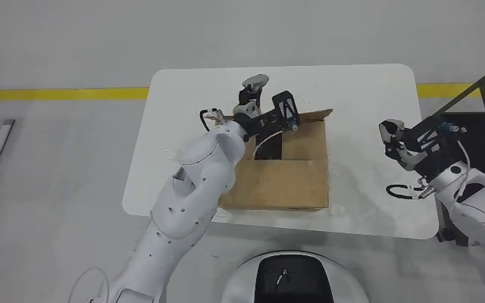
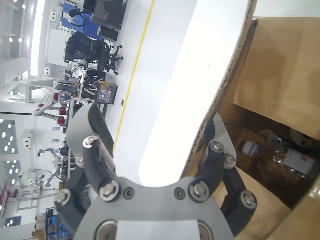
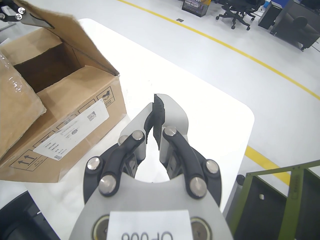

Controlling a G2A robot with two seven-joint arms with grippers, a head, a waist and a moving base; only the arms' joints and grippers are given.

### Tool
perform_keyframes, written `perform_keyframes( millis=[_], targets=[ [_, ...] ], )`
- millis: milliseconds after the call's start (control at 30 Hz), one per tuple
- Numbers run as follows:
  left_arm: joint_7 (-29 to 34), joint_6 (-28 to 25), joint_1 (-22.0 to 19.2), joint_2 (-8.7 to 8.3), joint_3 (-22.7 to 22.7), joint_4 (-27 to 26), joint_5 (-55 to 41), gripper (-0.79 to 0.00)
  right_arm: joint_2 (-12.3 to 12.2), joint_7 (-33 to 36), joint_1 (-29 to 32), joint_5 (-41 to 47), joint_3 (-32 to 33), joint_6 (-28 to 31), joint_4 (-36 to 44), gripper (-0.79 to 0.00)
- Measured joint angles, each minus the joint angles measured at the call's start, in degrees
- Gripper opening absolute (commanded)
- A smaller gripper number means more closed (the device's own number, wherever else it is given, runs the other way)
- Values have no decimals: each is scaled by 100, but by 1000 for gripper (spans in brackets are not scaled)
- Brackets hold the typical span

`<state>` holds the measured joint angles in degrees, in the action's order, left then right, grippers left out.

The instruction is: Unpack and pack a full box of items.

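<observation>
On the table (image 1: pixel 364 98), one open box (image 1: pixel 280 185)

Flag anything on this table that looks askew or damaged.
The box has its far flap tilted up, edge uneven, with the open left gripper straddling it. The taped flap has a curled corner. Nothing has spilled.

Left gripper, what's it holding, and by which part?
Nothing clamped. The left gripper is open, straddling the edge of the raised box flap, one finger on either side.
</observation>
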<state>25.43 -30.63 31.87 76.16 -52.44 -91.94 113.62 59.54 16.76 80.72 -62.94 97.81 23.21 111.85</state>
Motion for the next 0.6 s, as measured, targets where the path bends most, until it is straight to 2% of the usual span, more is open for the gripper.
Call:
perform_keyframes(
  millis=[300,433,600],
  targets=[
    [-304,425,-896,287,533,1483,199,0,-13,7,153,20,196,-12,27,-785],
    [-316,539,-1083,405,704,1952,178,0,-16,3,215,39,244,-4,40,-785],
    [-338,601,-1163,507,831,2227,184,0,-19,16,250,63,278,-3,41,-785]
  ],
)
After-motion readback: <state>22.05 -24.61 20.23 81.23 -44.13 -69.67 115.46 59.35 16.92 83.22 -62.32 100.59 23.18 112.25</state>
